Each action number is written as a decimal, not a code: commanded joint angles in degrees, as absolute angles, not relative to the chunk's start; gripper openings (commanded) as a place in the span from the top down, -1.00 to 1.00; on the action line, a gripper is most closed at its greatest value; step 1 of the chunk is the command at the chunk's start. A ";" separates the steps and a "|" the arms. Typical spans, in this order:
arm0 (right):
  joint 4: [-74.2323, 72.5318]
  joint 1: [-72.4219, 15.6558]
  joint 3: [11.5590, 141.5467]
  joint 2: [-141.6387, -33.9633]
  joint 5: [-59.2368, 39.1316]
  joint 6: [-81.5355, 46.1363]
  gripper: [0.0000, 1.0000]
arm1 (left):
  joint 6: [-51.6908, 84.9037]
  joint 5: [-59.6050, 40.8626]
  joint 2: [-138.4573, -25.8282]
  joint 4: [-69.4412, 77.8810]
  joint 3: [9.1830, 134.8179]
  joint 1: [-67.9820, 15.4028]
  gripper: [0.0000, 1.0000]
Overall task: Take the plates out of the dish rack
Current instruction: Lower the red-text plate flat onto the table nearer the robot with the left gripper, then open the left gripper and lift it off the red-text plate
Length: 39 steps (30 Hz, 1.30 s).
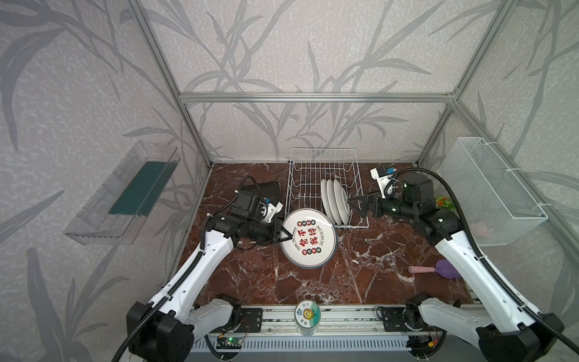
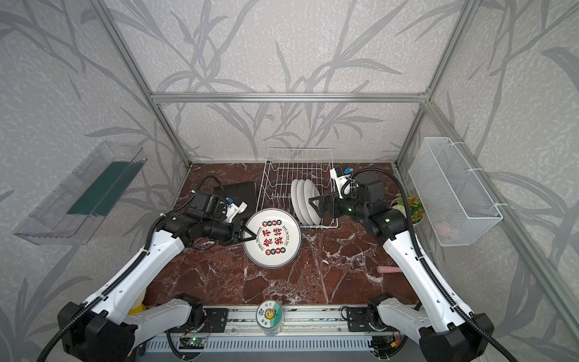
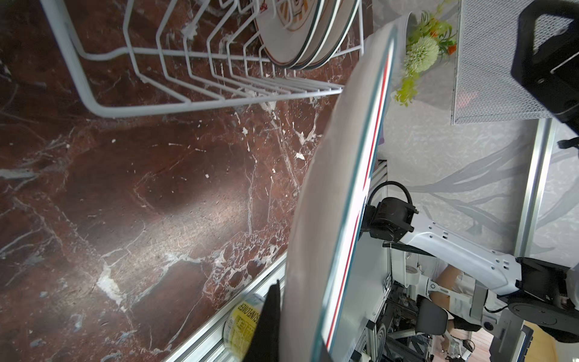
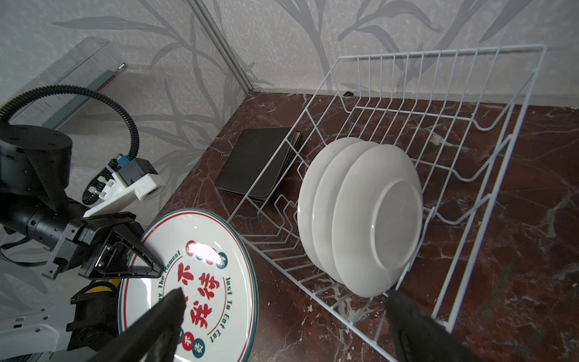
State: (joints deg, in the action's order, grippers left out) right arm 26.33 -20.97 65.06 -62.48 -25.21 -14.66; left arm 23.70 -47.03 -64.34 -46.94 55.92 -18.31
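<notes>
The white wire dish rack [image 1: 326, 175] [image 2: 297, 172] [image 4: 438, 125] stands at the back of the table. Three round white plates [image 1: 335, 200] [image 2: 305, 200] [image 4: 360, 216] stand on edge in its near right slots. My left gripper [image 1: 283, 235] [image 2: 247, 235] is shut on the rim of a round plate with red Chinese characters [image 1: 308, 238] [image 2: 272, 238] [image 4: 200, 282], held tilted above the table before the rack's near left corner. My right gripper [image 1: 352, 208] [image 2: 315, 205] [image 4: 285, 301] is open, empty, just right of the standing plates. A stack of black square plates [image 1: 266, 191] [image 4: 257, 163] lies left of the rack.
A sunflower-labelled jar [image 1: 307, 315] [image 2: 269, 313] stands on the front rail. A white mesh basket [image 1: 495, 191] hangs on the right wall, a clear shelf [image 1: 125, 191] on the left wall. A potted plant [image 2: 410, 207] and a pink-handled purple brush [image 1: 435, 269] sit at the right.
</notes>
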 commanded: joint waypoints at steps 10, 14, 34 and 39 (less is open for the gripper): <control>26.05 -23.43 62.87 -61.70 -21.76 -12.25 -0.98 | 21.38 -48.78 -62.95 -48.54 47.90 -18.19 1.00; 26.24 -25.24 62.60 -62.00 -20.92 -9.86 -0.98 | 22.32 -48.32 -64.76 -45.18 45.60 -18.19 1.00; 26.08 -26.19 61.54 -62.66 -17.24 -9.24 -0.98 | 22.44 -49.84 -77.96 -33.64 43.87 -19.25 1.00; 25.54 -26.15 61.35 -62.92 -16.48 -9.13 -0.98 | 20.78 -50.05 -81.64 -34.14 44.82 -19.51 1.00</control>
